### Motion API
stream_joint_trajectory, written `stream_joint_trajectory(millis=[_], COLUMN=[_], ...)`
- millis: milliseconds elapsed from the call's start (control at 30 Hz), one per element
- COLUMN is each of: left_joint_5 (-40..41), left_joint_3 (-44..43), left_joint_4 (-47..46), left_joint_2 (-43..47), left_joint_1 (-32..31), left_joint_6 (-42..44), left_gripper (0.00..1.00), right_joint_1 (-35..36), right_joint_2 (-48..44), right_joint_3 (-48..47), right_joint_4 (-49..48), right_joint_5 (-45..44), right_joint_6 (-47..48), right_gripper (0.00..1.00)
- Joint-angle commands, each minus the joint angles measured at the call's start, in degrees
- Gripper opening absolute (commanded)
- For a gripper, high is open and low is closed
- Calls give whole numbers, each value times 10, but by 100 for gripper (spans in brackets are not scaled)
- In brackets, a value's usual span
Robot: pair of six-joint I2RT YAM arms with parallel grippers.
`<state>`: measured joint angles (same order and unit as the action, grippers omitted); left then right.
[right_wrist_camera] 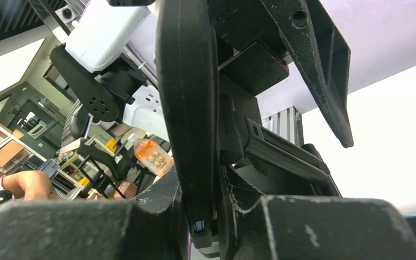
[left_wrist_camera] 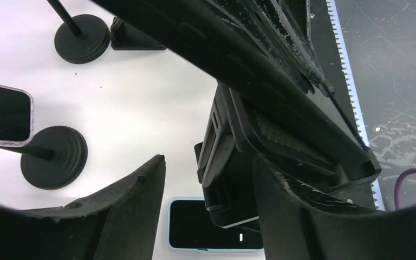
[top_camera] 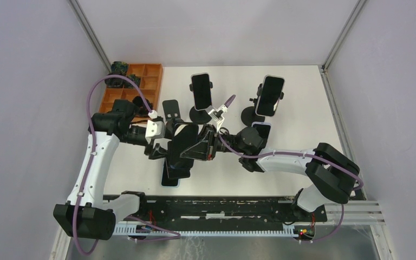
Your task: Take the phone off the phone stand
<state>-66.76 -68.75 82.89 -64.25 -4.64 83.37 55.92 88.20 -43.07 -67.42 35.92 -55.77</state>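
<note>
A black phone (top_camera: 183, 143) sits in the clamp of a black phone stand (left_wrist_camera: 223, 162), lifted over the table's middle. My right gripper (top_camera: 203, 143) comes in from the right and is shut on the phone. In the right wrist view the phone (right_wrist_camera: 187, 108) stands edge-on between the fingers of that gripper (right_wrist_camera: 200, 200). My left gripper (top_camera: 162, 147) reaches in from the left. In its wrist view the left gripper (left_wrist_camera: 208, 162) is open around the stand's clamp, with its right finger (left_wrist_camera: 287, 211) close against the clamp and its left finger (left_wrist_camera: 135, 200) apart from it.
Two more phones (top_camera: 201, 91) (top_camera: 271, 95) stand upright on round-based stands at the back, with an empty holder (top_camera: 169, 110) to their left. A blue-cased phone (left_wrist_camera: 195, 227) lies flat under the grippers. An orange bin (top_camera: 138, 84) sits at the back left.
</note>
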Motion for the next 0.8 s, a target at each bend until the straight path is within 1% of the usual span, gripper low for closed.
stream_joint_trajectory(millis=[0,233,333,400,467,533,633,700,767], left_joint_5=[-25,-24,-25,-24,-18,-15,-11,-9,-3], left_joint_3=[-18,-1,-6,-11,-15,-18,-19,-20,-21], left_joint_4=[10,10,10,10,10,10,9,9,10], left_joint_2=[2,12,11,10,10,11,12,12,11], left_joint_1=[-2,-2,-2,-2,-2,-2,-2,-2,-2], left_joint_6=[44,69,71,73,78,83,91,96,100], left_gripper=[62,41,25,12,4,2,2,2,2], right_joint_1=[9,25,36,37,37,38,35,29,23], right_joint_2=[-15,9,21,22,18,11,-4,-14,-26], right_joint_3=[-45,-69,-89,-88,-81,-72,-58,-48,-34], right_joint_4=[-106,-156,-149,-145,-136,-114,-72,-46,-29], right_joint_5=[0,-19,-14,-16,-20,-27,-45,-60,-75], right_joint_6=[-20,-51,-50,-49,-46,-37,-25,-20,-16], right_gripper=[3,4,6,11,17,29,35,40,42])
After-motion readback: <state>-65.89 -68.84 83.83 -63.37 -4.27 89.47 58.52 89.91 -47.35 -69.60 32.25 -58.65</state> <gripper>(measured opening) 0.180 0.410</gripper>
